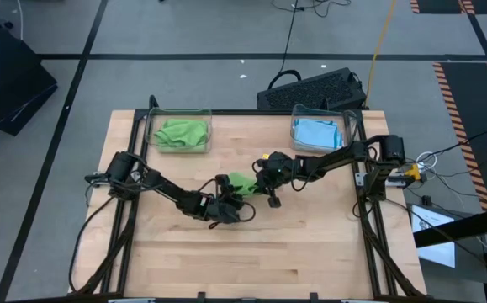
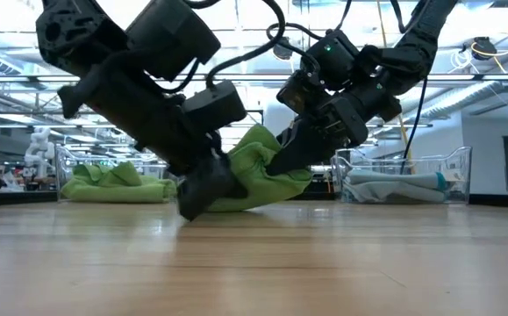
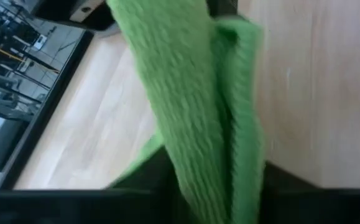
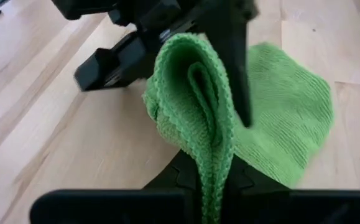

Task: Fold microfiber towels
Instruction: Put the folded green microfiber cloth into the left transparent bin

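Mid-fold: the right gripper (image 1: 264,174) was pinching the lime green towel (image 1: 241,181), and the left gripper (image 1: 224,209) was just closing on its other end too. Next move probably needed laying it flat on the table (image 1: 310,244).

Towel (image 1: 241,182) mid-table between two bins (image 1: 178,133) (image 1: 319,131).

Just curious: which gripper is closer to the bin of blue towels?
Right. The right gripper sits mid-table, holding the green towel; the left gripper is farther from the bin.
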